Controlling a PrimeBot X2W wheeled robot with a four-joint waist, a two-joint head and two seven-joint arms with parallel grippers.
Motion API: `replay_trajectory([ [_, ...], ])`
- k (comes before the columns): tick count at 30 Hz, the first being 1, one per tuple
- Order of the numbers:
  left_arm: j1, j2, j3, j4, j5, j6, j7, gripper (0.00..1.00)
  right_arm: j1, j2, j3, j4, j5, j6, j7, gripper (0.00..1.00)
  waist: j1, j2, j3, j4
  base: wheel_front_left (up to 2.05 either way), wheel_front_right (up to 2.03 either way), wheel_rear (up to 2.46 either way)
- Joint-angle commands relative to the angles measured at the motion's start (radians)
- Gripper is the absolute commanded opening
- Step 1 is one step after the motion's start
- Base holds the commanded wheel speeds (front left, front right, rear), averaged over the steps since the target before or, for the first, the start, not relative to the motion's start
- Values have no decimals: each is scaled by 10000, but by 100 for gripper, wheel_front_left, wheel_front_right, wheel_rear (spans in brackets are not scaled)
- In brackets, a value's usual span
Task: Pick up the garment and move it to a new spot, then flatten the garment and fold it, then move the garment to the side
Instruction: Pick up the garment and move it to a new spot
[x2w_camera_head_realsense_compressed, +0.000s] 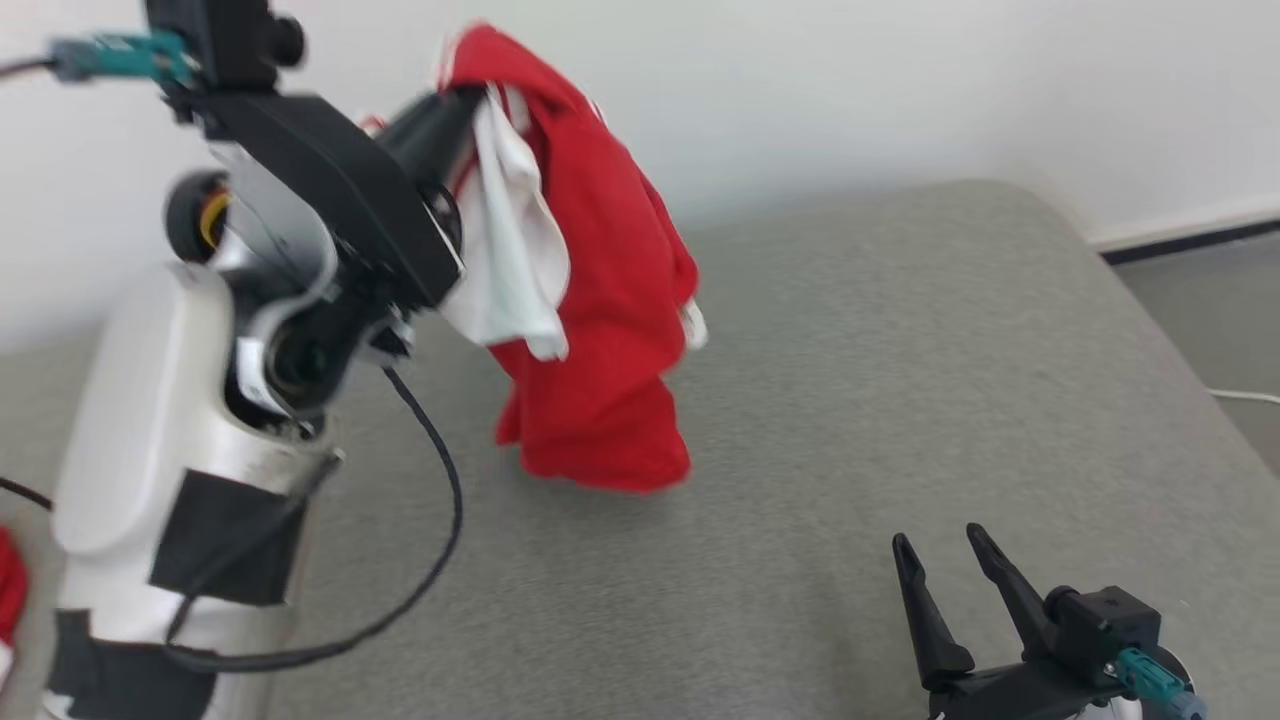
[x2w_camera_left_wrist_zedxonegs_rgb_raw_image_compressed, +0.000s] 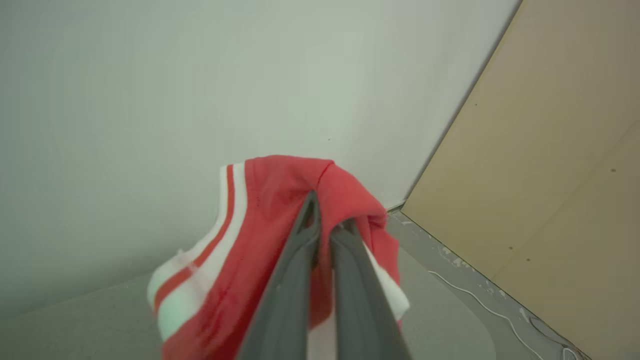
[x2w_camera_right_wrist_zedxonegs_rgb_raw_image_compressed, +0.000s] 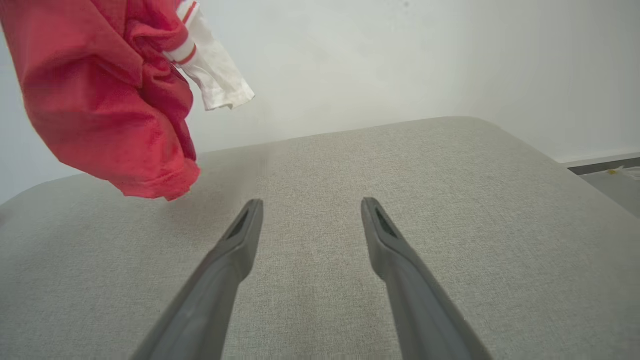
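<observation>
**Left end effector holds the red garment up; right end effector stands wide and empty**

The left end effector (x2w_camera_left_wrist_zedxonegs_rgb_raw_image_compressed: 327, 212) is raised high above the worktop (x2w_camera_head_realsense_compressed: 900, 350), its jaws pressed narrow on a bunched fold of the garment (x2w_camera_head_realsense_compressed: 610, 300). In the left wrist view red cloth wraps around both fingertips, and a white band with a red stripe lies to their left. The garment, red with white parts, hangs straight down from this grip in a loose, crumpled column. A white flap drapes close against the end effector's dark body, on the side facing the robot. The garment's lowest fold is far below the fingertips and close to the worktop. Whether it touches the surface cannot be told.

The right end effector (x2w_camera_head_realsense_compressed: 940, 540) is low over the near part of the worktop. Its jaws are spread wide with nothing between them, only grey fabric surface showing in the gap. The garment hangs well apart from it, ahead of its fingertips and off to their left.

A black cable (x2w_camera_head_realsense_compressed: 440, 500) loops down from the left arm. A pale wall (x2w_camera_head_realsense_compressed: 900, 90) rises behind the worktop.
</observation>
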Motion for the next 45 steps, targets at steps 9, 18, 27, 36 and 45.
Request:
replay_trajectory([
  [9,1760,-319,-281,1236,96,-109,-994,0,74,-16,140,-111,175,11,74,100,1,1,187,-1972,0,0,0],
  [18,3028,-618,-960,3081,949,-155,-2706,100,120,-47,-186,-242,203,11,123,100,1,1,267,-1513,0,0,0],
  [27,4081,-513,-648,2814,1068,46,-4530,100,460,-123,-751,-509,97,11,292,100,1,1,-58,-303,0,0,0],
  [36,5789,105,-66,1420,1521,672,-6293,100,823,-194,-1313,-831,56,11,459,100,1,1,-459,671,0,0,0],
  [45,8083,664,202,-150,2121,880,-7710,100,1271,-449,-1893,-1197,195,12,642,100,1,1,-778,1687,0,0,0],
])
